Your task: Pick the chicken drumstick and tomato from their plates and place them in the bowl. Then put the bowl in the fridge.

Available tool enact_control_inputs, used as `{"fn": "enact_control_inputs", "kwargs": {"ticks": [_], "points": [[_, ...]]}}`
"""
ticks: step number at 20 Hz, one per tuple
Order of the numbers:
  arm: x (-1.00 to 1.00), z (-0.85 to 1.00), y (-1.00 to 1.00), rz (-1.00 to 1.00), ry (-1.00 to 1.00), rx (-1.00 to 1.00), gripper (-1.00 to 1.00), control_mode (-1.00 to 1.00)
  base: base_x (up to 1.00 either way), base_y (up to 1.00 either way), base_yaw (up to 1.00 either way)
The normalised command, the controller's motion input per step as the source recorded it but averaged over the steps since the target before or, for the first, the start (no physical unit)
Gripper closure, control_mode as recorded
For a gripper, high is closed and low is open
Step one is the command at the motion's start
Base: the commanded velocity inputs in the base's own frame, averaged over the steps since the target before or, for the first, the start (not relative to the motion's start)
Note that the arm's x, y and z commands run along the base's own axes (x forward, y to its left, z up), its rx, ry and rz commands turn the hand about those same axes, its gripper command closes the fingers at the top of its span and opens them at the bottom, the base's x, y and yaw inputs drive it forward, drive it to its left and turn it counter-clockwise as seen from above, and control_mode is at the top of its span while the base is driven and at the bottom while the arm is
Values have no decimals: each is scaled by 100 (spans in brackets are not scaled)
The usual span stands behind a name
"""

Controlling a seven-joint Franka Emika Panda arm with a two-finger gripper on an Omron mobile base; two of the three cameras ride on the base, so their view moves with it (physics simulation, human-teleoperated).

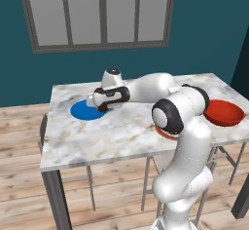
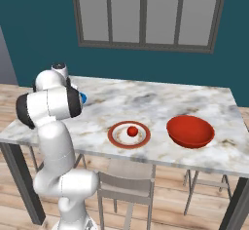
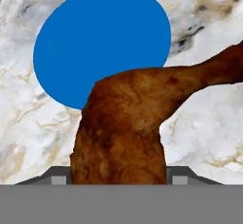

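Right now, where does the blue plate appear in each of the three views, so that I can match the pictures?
Left base view: the blue plate lies centre left, on the left part of the table.
Right base view: a small blue sliver at the left edge, mostly hidden behind the arm.
Hand view: a large disc at upper centre, its lower edge covered by the chicken drumstick.
Shared landmark: the marble table under the plate.

even, bright rendered light; soft shadows, no glare, sharp throughout
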Motion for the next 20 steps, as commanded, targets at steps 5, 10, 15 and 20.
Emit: {"fn": "enact_control_inputs", "kwargs": {"ticks": [5, 10, 15, 20], "points": [[-45, 70, -36, 0, 2, 0, 100, -100, 0, 0, 0], [-59, 39, -50, 0, 11, 0, 100, -100, 0, 0, 0], [-53, 34, -55, 0, 13, 0, 100, -100, 0, 0, 0], [-54, 42, -53, 2, 6, 0, 100, -100, 0, 0, 0]]}}
